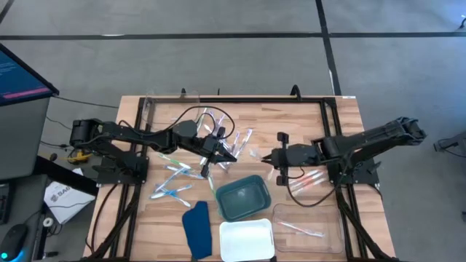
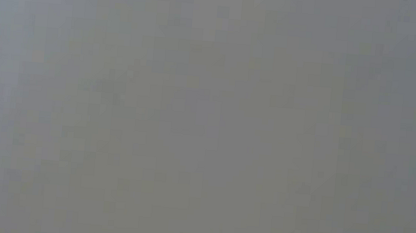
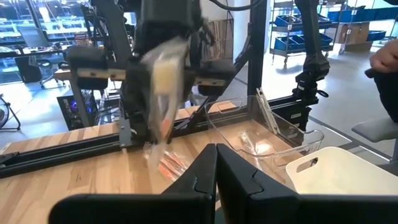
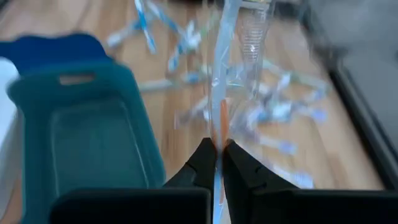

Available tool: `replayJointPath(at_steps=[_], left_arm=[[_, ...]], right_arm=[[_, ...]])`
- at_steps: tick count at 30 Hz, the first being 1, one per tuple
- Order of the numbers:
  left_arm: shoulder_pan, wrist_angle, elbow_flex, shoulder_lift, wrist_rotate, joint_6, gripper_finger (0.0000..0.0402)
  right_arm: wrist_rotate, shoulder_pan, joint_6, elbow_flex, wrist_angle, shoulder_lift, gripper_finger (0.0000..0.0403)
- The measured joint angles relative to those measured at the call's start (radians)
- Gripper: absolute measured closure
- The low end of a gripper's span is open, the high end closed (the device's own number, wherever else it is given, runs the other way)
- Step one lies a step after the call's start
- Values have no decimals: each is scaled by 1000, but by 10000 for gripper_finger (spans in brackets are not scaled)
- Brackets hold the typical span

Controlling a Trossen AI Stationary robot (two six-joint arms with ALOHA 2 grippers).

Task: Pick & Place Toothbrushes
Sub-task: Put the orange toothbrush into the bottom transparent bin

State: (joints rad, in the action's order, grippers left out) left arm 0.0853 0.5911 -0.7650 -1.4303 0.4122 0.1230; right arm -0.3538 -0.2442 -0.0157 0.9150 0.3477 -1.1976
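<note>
Right wrist view: right fingers (image 4: 219, 163) pinching one toothbrush (image 4: 222, 81); left fingers (image 3: 216, 171) pressed together; three trays.

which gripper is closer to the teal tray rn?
Too close to call in the high view. The left gripper is just off the teal tray's far-left corner, shut. The right gripper is off its far-right corner, shut on a wrapped toothbrush.

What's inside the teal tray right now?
The teal tray looks empty in the high view and in the right wrist view; no toothbrush lies in it. Off its far-right corner is the right gripper, shut on a wrapped toothbrush.
</note>
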Motion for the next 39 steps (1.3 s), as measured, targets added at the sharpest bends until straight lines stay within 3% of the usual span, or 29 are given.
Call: replayJointPath(at_steps=[15, 25, 33, 39], left_arm=[[0, 2, 0, 0, 3, 0, 399], [0, 1, 0, 0, -1, 0, 399], [0, 1, 0, 0, -1, 0, 399], [-1, 4, 0, 0, -1, 0, 399]], right_arm=[[-40, -6, -109, 0, -335, 0, 395], [-38, -86, -180, 0, -506, 0, 395], [120, -148, -204, 0, -681, -1, 395], [121, -176, -205, -1, -731, -1, 396]])
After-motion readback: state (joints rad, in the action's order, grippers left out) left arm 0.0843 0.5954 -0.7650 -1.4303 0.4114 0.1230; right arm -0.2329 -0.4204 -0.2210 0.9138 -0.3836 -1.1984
